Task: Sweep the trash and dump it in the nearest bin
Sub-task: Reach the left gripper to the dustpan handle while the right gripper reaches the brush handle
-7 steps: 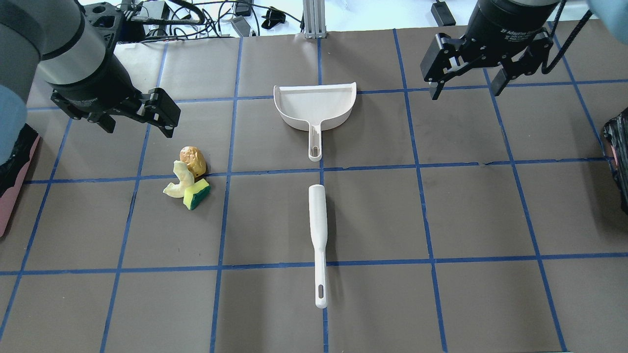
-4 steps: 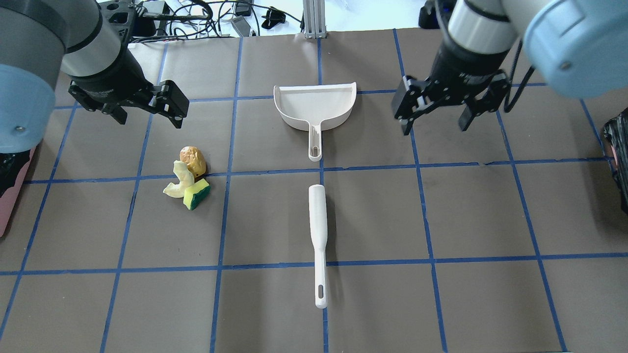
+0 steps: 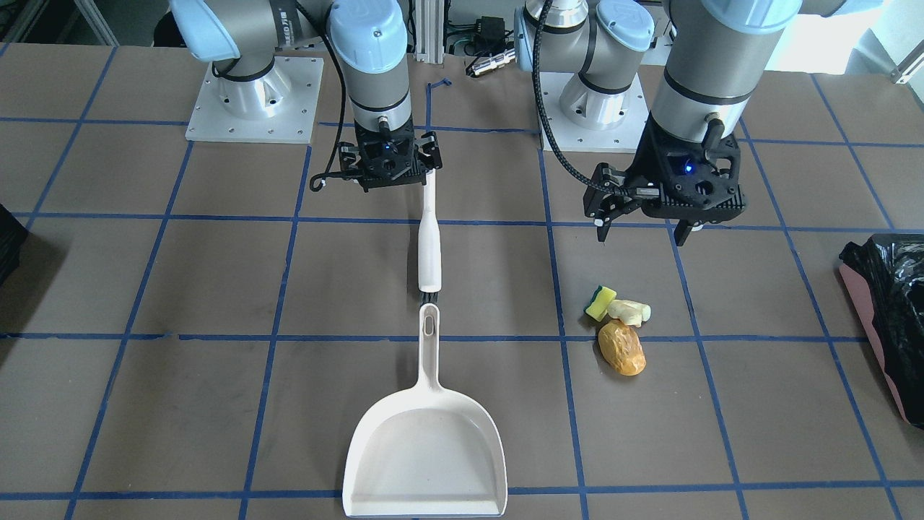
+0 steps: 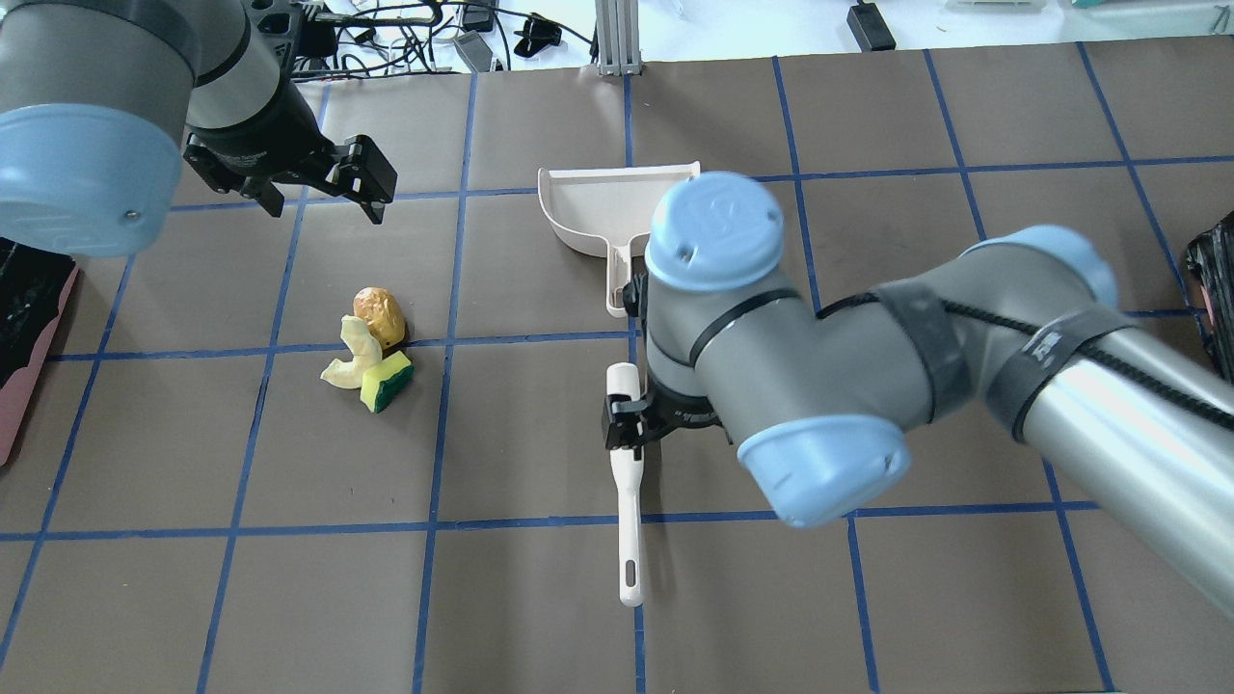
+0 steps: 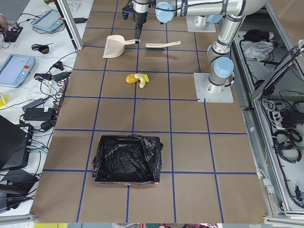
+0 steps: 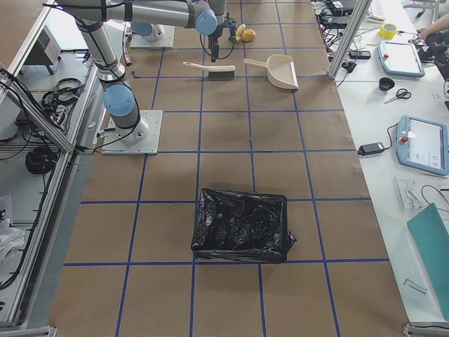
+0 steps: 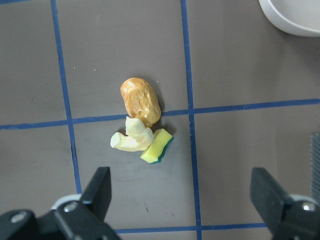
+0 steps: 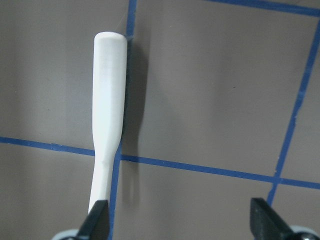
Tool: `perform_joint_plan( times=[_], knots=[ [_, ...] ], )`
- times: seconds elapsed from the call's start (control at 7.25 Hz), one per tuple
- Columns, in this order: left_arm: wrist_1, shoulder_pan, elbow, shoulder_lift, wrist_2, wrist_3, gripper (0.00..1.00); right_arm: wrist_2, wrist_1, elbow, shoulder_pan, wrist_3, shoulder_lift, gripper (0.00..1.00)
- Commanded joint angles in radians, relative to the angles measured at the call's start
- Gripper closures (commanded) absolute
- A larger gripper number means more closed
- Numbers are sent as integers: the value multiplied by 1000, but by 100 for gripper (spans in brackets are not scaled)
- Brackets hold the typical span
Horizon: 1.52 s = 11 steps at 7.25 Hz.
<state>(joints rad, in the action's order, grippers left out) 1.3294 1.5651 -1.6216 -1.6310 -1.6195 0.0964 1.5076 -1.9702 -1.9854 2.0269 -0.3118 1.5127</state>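
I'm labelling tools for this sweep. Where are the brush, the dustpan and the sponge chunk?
brush (image 3: pixel 430 249), exterior front-facing view, the wide white back of its head
dustpan (image 3: pixel 426 455), exterior front-facing view, the bare floor of its pan
sponge chunk (image 3: pixel 599 302), exterior front-facing view, its yellow top

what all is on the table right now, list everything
brush: one, white, mid table, head end next to the dustpan handle
dustpan: one, white, in line with the brush, farther from the robot
sponge: one, yellow and green, on the left-arm side of the brush
cream piece: one, pale cream, touching the sponge
lump: one, golden brown, against the cream piece
pink bin: one, black bag inside, table's left end
black bin: one, table's right end
table: one, brown with blue tape grid
cables: several, black, beyond the far edge
left gripper: open, near the trash
right gripper: open, over the brush handle
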Motion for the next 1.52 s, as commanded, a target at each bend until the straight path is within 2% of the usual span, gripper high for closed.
perform_joint_plan(
  times=[0.0, 0.28, 0.41, 0.55, 0.69, 0.97, 1.24, 1.38],
  knots=[
    [-13, 4, 54, -97, 19, -39, 0, 2, -111, -61, 103, -122, -81, 1],
    [-90, 61, 95, -198, 47, -119, 0, 2, -110, -62, 125, -185, -94, 5],
    [-122, 97, 109, -258, 47, -162, 0, 0, -104, -70, 125, -190, -95, 17],
    [-134, 128, 135, -307, 43, -196, 0, -3, -104, -82, 125, -193, -98, 36],
    [-137, 154, 190, -357, 47, -249, 0, -33, -107, -84, 125, -193, -106, 42],
    [-127, 199, 325, -485, 61, -306, 0, -43, -108, -84, 125, -193, -114, 41],
    [-128, 263, 378, -582, 61, -380, 0, -43, -105, -84, 125, -193, -114, 43],
    [-127, 288, 375, -601, 61, -403, 1, -43, -104, -84, 125, -193, -112, 56]
  ],
)
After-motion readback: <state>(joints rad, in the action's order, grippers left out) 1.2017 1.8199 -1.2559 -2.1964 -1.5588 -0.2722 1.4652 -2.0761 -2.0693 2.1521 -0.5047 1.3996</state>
